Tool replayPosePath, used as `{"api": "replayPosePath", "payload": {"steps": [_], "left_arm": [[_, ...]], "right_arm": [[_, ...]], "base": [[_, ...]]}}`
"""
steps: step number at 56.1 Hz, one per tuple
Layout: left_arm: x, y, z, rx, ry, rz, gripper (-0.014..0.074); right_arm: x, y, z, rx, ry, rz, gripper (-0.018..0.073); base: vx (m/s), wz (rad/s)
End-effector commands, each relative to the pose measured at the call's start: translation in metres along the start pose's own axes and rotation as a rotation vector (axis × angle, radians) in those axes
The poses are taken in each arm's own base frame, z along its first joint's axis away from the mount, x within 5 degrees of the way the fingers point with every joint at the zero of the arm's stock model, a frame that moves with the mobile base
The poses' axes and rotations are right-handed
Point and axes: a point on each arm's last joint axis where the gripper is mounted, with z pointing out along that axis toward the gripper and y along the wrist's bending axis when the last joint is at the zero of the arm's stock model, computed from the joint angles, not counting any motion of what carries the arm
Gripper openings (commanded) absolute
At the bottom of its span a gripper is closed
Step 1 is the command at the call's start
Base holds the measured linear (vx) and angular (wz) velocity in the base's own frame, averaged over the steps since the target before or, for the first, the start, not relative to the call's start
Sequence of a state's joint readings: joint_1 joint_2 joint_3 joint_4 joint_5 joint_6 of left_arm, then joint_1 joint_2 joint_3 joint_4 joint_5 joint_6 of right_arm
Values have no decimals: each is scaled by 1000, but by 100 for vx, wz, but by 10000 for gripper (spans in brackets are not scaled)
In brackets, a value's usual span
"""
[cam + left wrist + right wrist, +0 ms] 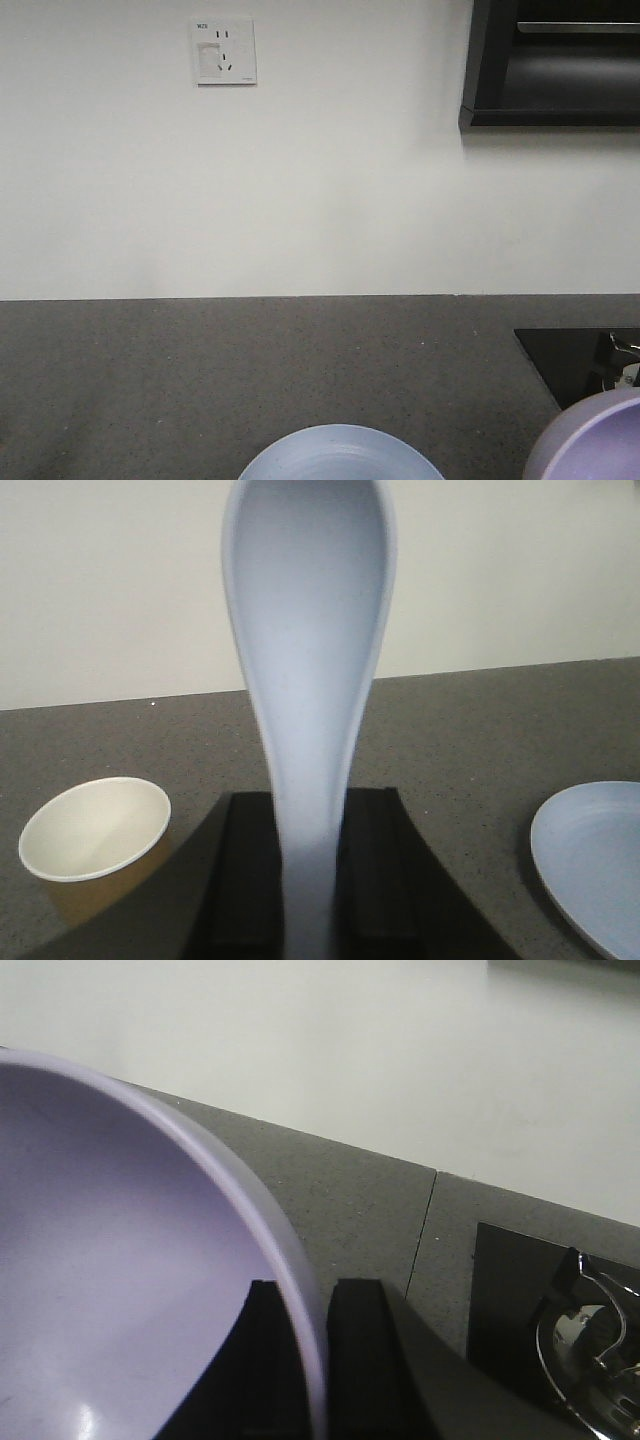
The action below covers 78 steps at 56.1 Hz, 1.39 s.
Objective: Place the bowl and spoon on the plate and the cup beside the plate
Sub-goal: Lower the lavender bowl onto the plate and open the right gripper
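We are seeing soft, even, fairly bright indoor light washing over the white wall point(320, 180) and the grey bench point(200, 370). The cabinet point(550, 60) is casting a faint shadow on the wall just beneath it. In the wrist views the spoon point(310, 680) and the bowl point(120, 1260) are sitting very close to the lens and blurring softly. A small glint is showing low inside the bowl.

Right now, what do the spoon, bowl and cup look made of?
Spoon: likely plastic, pale blue, smooth and matte.
Bowl: likely plastic, lavender, satin with a faint highlight.
Cup: probably paper, brown outside, dull white inside, thin rim.
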State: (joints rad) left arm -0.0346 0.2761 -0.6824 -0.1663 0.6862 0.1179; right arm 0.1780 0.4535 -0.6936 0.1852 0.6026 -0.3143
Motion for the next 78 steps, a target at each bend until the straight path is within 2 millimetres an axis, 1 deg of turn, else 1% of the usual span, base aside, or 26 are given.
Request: {"api": "replayPosePath", "payload": {"steps": [1, 13, 31, 36, 39, 45, 50, 53, 54, 56, 58, 59, 64, 68, 69, 71, 78], "left_arm": [[-14, 0, -1, 5, -95, -17, 0], [-14, 0, -1, 5, -95, -17, 0], [-14, 0, -1, 5, -95, -17, 0], [-14, 0, -1, 5, -95, -17, 0], [-14, 0, -1, 5, -95, -17, 1], [-14, 0, -1, 5, -95, -17, 1], [-14, 0, -1, 5, -95, -17, 1], [-14, 0, -1, 5, -95, -17, 1], [-14, 0, -1, 5, -95, -17, 1], [-14, 0, -1, 5, -95, -17, 1], [-14, 0, -1, 5, -95, -17, 1], [-14, 0, -1, 5, -95, -17, 1], [-14, 0, -1, 5, -95, -17, 1], [-14, 0, -1, 5, -95, -17, 1], [-14, 0, -1, 5, -95, -17, 1], [-14, 0, -1, 5, -95, -17, 1], [-14, 0, -1, 5, -95, -17, 1]], "right_arm": [[-16, -3, -3, 28, -109, 1, -9], [-16, -3, -3, 28, -109, 1, -9], [-22, -5, -4, 47, -180, 10, -9], [-23, -5, 1, 31, -171, 66, -9], [-20, -4, 9, 14, -126, 115, -9], [-11, -4, 39, -18, 47, 207, -9], [-5, -6, 74, -34, 194, 246, -9], [-4, -8, 94, -43, 269, 260, -9], [-5, -8, 97, -46, 276, 262, -9], [-6, -8, 114, -63, 333, 271, -9], [-6, -6, 123, -79, 372, 274, -9], [-6, -6, 131, -87, 398, 275, -9], [-11, 5, 162, -157, 502, 255, -9], [-14, 18, 186, -204, 555, 228, -9], [-16, 19, 188, -209, 553, 225, -9], [-19, 27, 203, -233, 572, 213, -9], [-18, 45, 237, -282, 639, 201, -9]], "base": [[5, -2], [2, -1], [0, 0], [0, 0], [0, 0], [0, 0], [0, 0], [0, 0], [0, 0], [0, 0], [0, 0], [0, 0], [0, 0], [0, 0], [0, 0], [0, 0], [0, 0]]}}
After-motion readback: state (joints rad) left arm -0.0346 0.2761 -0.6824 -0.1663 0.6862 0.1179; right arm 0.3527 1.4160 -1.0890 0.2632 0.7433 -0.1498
